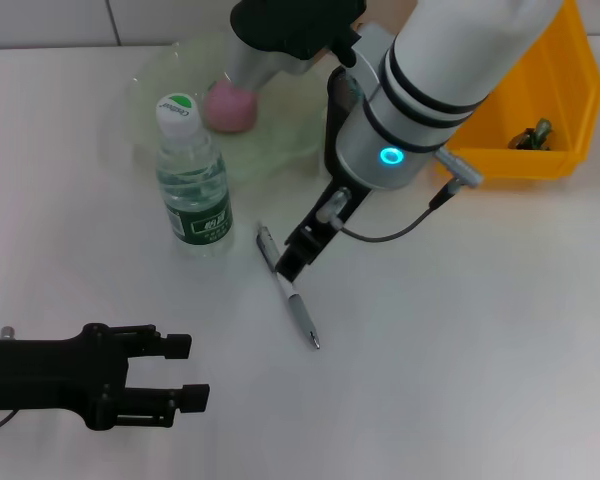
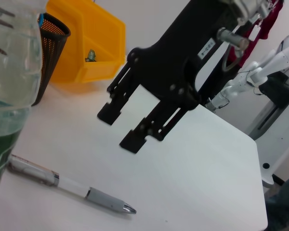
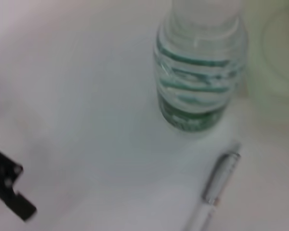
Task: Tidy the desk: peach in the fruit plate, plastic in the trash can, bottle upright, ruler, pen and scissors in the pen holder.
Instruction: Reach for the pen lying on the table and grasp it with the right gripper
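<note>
Your right arm [image 1: 420, 90] blocks most of the pen holder [image 1: 342, 105] near the table's far edge, and you can't see inside it. The right gripper [image 1: 298, 258] overlaps the pen [image 1: 298, 310] in the head view; it isn't gripping the pen. The fruit plate [image 1: 180, 75] is partly covered, and the peach [image 1: 230, 108] is half hidden by the arm. The yellow bin [image 1: 570, 100] is cut by the frame; the small dark item inside [image 1: 533, 135] is too small to identify. In the right wrist view the bottle [image 3: 200, 72] is blurred and its cap is cropped.
</note>
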You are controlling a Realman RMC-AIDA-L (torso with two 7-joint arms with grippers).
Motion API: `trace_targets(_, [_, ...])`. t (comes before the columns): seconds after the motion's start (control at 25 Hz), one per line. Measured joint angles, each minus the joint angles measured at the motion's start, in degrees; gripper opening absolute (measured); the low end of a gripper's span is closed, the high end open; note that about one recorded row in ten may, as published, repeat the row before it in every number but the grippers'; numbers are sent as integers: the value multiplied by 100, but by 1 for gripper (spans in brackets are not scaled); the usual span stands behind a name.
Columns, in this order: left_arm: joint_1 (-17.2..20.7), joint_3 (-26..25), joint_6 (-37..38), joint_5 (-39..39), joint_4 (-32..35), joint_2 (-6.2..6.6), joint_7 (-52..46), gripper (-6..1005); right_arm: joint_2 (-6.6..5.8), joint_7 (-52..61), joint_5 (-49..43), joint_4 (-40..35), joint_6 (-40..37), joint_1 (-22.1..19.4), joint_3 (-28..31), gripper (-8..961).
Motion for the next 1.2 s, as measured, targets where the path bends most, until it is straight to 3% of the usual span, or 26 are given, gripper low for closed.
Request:
trace_targets(0.12, [8, -57, 3, 0, -8, -1, 32, 783, 0, -51, 154, 134, 222, -26, -52, 585])
trace_targets(0.88, [34, -133, 24, -4, -86, -20, 173, 783, -4, -4, 134, 569, 1414, -36, -1099, 817])
trace_targets(1.2, [0, -152, 11, 1, -239, 5, 247, 783, -4, 0, 135, 465, 2112, -290, -1703, 815])
